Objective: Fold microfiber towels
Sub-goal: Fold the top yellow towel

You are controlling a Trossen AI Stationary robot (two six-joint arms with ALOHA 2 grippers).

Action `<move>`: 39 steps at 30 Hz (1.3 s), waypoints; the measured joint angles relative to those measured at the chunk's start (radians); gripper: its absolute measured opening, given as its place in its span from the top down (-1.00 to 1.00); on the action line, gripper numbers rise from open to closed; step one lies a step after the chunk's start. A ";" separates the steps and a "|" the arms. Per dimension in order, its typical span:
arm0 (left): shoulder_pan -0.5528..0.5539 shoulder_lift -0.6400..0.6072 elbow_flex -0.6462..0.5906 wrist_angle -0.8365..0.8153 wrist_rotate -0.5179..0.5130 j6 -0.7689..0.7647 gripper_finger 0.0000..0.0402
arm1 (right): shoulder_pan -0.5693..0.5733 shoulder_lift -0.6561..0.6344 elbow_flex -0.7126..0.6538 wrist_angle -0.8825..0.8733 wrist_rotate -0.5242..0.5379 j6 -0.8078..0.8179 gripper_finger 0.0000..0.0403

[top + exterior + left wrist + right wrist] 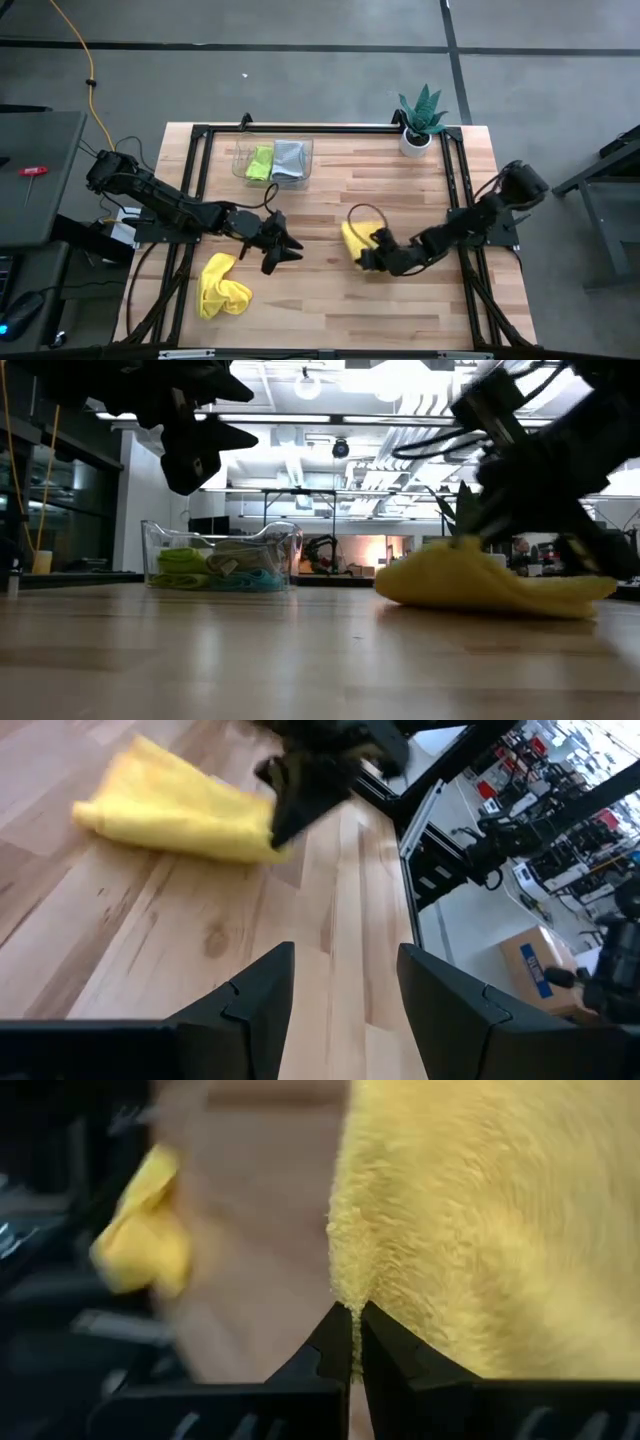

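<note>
R gripper (353, 1342) fingers pinched yellow towel (356, 238) edge on table (330, 290); L gripper (343, 995) fingers wide, empty, above table.

Two matte black jointed arms trail thin black cables, each ending in a gripper (340, 1010) with wedge-shaped, angular fingers (325, 1355).

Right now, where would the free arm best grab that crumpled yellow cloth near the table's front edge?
Probably the raised corner of the crumpled yellow towel, pinched from above: it lies bunched on the table, so its folds stand up. The open left gripper hangs nearby.
</note>
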 joint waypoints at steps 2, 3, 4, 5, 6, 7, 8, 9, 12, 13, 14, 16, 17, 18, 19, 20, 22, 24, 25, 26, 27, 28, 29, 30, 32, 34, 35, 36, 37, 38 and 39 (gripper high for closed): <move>-0.007 0.000 0.000 0.000 0.000 0.000 0.16 | -0.010 0.050 0.018 0.103 -0.050 -0.058 1.00; -0.011 0.000 0.000 -0.001 0.000 0.000 0.16 | -0.015 0.076 0.034 0.134 -0.083 -0.085 1.00; -0.017 0.000 0.000 -0.002 0.000 0.000 0.16 | -0.021 0.098 0.052 0.149 -0.118 -0.115 1.00; -0.022 0.000 0.000 -0.002 0.000 0.000 0.16 | -0.027 0.119 0.077 0.154 -0.156 -0.146 1.00; -0.028 0.000 0.000 -0.003 0.000 0.000 0.16 | -0.034 0.139 0.104 0.156 -0.199 -0.180 1.00; -0.035 0.000 0.000 -0.006 0.000 0.000 0.16 | -0.040 0.157 0.130 0.158 -0.245 -0.216 1.00; -0.042 0.000 0.000 -0.006 0.000 -0.003 0.16 | -0.044 0.173 0.154 0.158 -0.287 -0.256 1.00; -0.049 0.000 0.000 -0.006 0.000 -0.006 0.16 | -0.047 0.187 0.178 0.157 -0.323 -0.290 1.00; -0.067 0.000 0.000 -0.006 0.000 -0.021 0.16 | -0.044 0.201 0.224 0.159 -0.363 -0.336 1.00; -0.072 0.000 0.000 -0.006 0.000 -0.022 0.16 | -0.038 0.200 0.228 0.163 -0.364 -0.332 1.00; -0.077 0.000 0.000 -0.006 -0.001 -0.024 0.16 | -0.028 0.200 0.228 0.162 -0.361 -0.320 1.00; -0.082 0.000 0.000 -0.006 -0.002 -0.025 0.16 | 0.004 0.195 0.213 0.157 -0.318 -0.269 1.00; -0.082 0.000 0.000 -0.006 -0.003 -0.025 0.16 | 0.023 0.192 0.202 0.156 -0.283 -0.235 1.00; -0.082 0.000 0.000 -0.006 -0.004 -0.025 0.16 | 0.045 0.190 0.190 0.159 -0.244 -0.193 1.00; -0.082 0.000 0.000 -0.006 -0.005 -0.025 0.16 | 0.067 0.186 0.174 0.159 -0.200 -0.148 1.00; -0.082 0.000 0.000 -0.006 -0.007 -0.023 0.16 | 0.090 0.184 0.162 0.155 -0.160 -0.109 1.00; -0.081 0.000 0.000 -0.007 -0.019 -0.013 0.16 | 0.136 0.184 0.148 0.154 -0.081 -0.036 1.00; -0.081 0.000 0.000 -0.006 -0.034 -0.001 0.16 | 0.175 0.183 0.143 0.134 -0.005 0.016 1.00; -0.080 0.000 0.000 -0.006 -0.039 0.001 0.16 | 0.190 0.183 0.143 0.117 0.031 0.038 1.00; -0.079 0.000 0.000 -0.006 -0.045 0.001 0.16 | 0.205 0.183 0.142 0.100 0.067 0.065 1.00; -0.077 0.000 0.000 -0.006 -0.050 0.001 0.16 | 0.219 0.183 0.142 0.083 0.113 0.099 1.00; -0.077 0.000 0.000 -0.006 -0.054 0.001 0.16 | 0.233 0.183 0.142 0.065 0.168 0.137 1.00; -0.077 0.000 0.000 -0.006 -0.057 0.001 0.16 | 0.247 0.183 0.142 0.042 0.228 0.185 1.00; -0.077 0.000 0.000 -0.006 -0.061 0.002 0.16 | 0.261 0.183 0.142 0.014 0.286 0.243 1.00; -0.077 0.000 0.000 -0.006 -0.065 0.022 0.16 | 0.285 0.183 0.142 -0.042 0.374 0.342 1.00; -0.077 0.000 0.000 -0.006 -0.067 0.065 0.16 | 0.292 0.183 0.142 -0.062 0.372 0.356 1.00; -0.077 0.000 0.000 -0.006 -0.070 0.090 0.16 | 0.288 0.183 0.142 -0.063 0.359 0.360 1.00; -0.077 0.000 0.000 -0.006 -0.083 0.115 0.16 | 0.281 0.183 0.142 -0.065 0.356 0.362 1.00; -0.077 0.000 0.000 -0.006 -0.099 0.146 0.16 | 0.273 0.183 0.142 -0.067 0.359 0.362 1.00; -0.077 0.000 0.000 -0.006 -0.116 0.177 0.16 | 0.264 0.183 0.142 -0.071 0.361 0.362 1.00; -0.076 0.001 0.000 -0.006 -0.136 0.212 0.16 | 0.255 0.183 0.142 -0.074 0.360 0.360 1.00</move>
